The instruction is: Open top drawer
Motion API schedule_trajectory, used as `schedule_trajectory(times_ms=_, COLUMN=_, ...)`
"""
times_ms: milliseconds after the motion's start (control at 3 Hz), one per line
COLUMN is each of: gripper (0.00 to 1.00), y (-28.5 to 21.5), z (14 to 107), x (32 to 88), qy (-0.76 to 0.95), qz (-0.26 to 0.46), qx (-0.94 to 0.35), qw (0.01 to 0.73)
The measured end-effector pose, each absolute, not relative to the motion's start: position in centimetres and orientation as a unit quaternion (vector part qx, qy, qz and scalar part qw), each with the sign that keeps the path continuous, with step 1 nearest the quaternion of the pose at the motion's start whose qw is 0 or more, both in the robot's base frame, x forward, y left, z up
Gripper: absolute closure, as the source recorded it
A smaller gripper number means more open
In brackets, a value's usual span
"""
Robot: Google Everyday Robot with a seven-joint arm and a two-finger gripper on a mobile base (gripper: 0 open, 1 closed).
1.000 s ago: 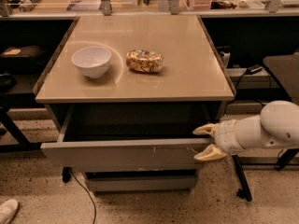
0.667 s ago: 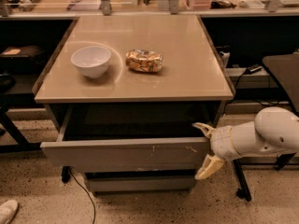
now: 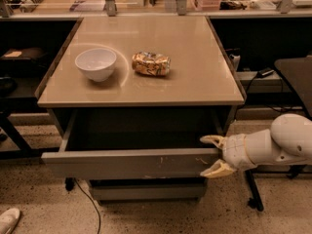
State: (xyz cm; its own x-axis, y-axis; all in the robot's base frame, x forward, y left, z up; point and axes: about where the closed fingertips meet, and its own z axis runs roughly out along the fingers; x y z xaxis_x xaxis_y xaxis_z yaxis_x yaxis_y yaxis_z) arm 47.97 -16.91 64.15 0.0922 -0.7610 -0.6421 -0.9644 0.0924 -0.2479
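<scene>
On tan tabletop point(image 3: 185, 82), white bowl point(image 3: 96, 64) left of crumpled snack bag point(image 3: 151, 64). Below, top drawer point(image 3: 126, 164) pulled well out, grey interior showing. At its right end, gripper point(image 3: 215, 155): spread wide, straddles front edge, grips nothing.

Gripper point(image 3: 214, 154), jaws apart, at right end of open top drawer point(image 3: 126, 164)
</scene>
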Motion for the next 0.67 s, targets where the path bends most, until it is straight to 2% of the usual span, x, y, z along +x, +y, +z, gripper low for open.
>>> schedule_trajectory(times_ms=667, gripper=0.87, y=-16.91, z=64.99, x=47.97, qy=0.657, qz=0.15, qx=-0.657, qw=0.339)
